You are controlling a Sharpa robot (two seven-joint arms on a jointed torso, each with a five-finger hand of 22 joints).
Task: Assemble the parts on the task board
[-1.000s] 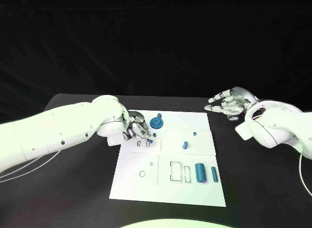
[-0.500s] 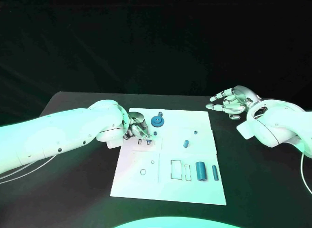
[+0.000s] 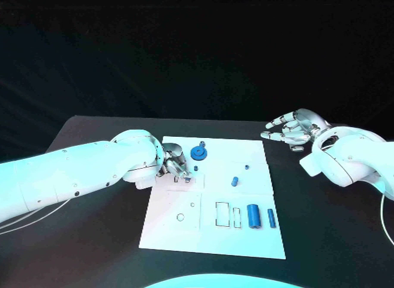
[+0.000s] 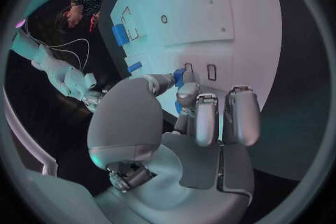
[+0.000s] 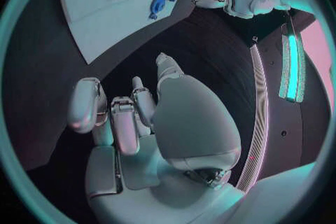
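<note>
left hand (image 3: 173,165): silver metal, smooth, fingers curled down on the board's far-left part; wrist view shows a small blue peg (image 4: 179,76) pinched betw thumb and a fingertip, right by two small rectangular slots (image 4: 200,70)
board (image 3: 173,234): flat white plate, matte, rectangular, mid-table; outlined cut-outs, round holes
blue wheel (image 3: 198,153): round, disc-like w/ a stub on top, stands near the board's far edge, just right of the left hand
small blue stub (image 3: 235,181): short, rounded, lies mid-board
cylinders (image 3: 253,217): two smooth blue ones, one thick, one thin (image 3: 270,219), side by side on the board's near-right part, beside a rectangular outline
right hand (image 3: 288,131): silver, fingers apart and half-curled, holds nothing, hovers over black table (image 3: 335,240) off the board's far-right corner
table: black, dull, flat
vs 0.5 s ago: left hand same spot, still bent over the slots; right hand unchanged; parts haven't moved
</note>
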